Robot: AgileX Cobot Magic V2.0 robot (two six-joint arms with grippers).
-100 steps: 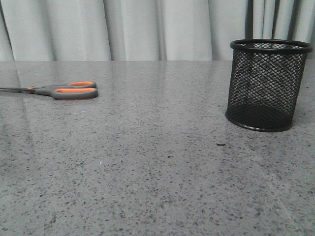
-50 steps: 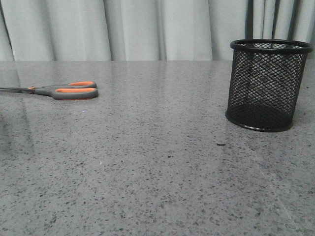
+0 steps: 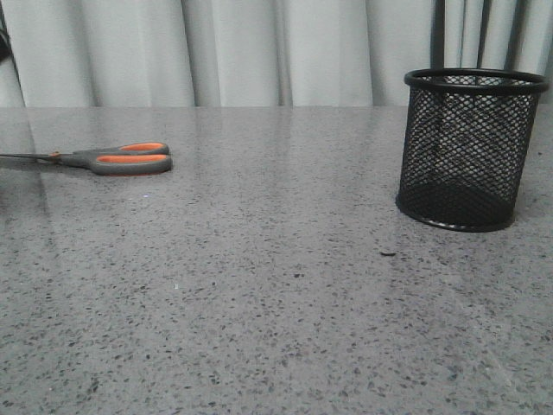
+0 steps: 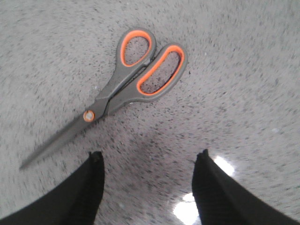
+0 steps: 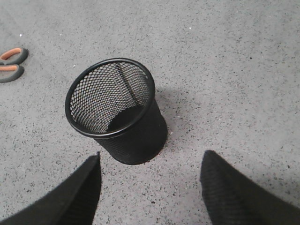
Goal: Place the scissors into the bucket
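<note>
Approach step is judged in hand: scissors (image 4: 123,92) are seen flat on the table (image 3: 285,285), well apart from the upright, empty bucket (image 3: 471,149), with left gripper (image 4: 147,161) and right gripper (image 5: 150,164) fingers apart, holding nothing; descent onto the handles is called for.

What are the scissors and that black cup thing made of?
The scissors look like grey plastic handles with orange lining and dull dark metal blades, joined by a small rivet. The bucket seems to be black-coated wire mesh; you can see through its tiny holes.
</note>
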